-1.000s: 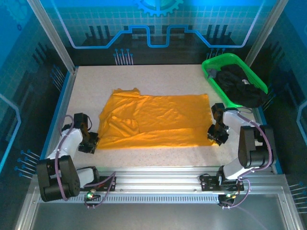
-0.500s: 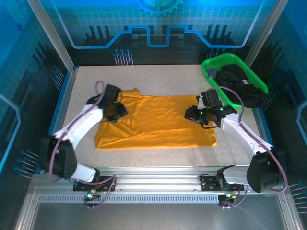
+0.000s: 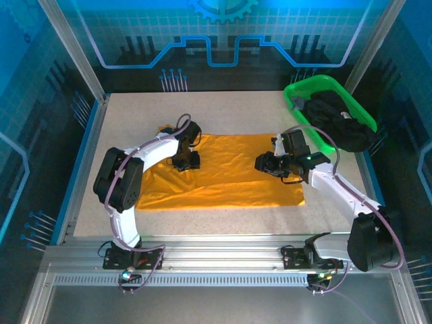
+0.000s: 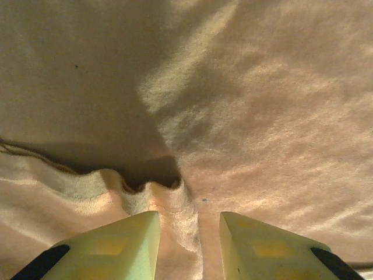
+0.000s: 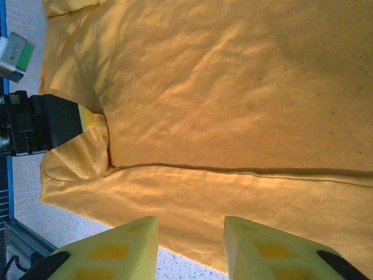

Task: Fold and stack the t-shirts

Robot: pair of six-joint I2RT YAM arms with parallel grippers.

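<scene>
The orange-yellow t-shirt (image 3: 229,174) lies spread across the middle of the table, with its near part folded over along a long crease (image 5: 245,170). My left gripper (image 3: 187,162) is low over the shirt's left part. It is open, and its fingers (image 4: 125,242) straddle a raised ribbed fold of cloth (image 4: 175,201). My right gripper (image 3: 264,164) hovers open over the shirt's right half, with nothing between its fingertips (image 5: 191,224). The right wrist view looks along the shirt (image 5: 221,87) to the left gripper (image 5: 58,123) at the far end.
A green plastic basket (image 3: 295,96) holding dark clothes (image 3: 337,121) stands at the back right corner. Speckled white tabletop (image 3: 223,111) is bare behind the shirt and in a strip (image 3: 216,219) in front of it. Blue walls enclose the table.
Both arms have swung from the table's side edges in over the shirt. The left gripper then moved right onto the shirt's left part, and the right one edged left.
</scene>
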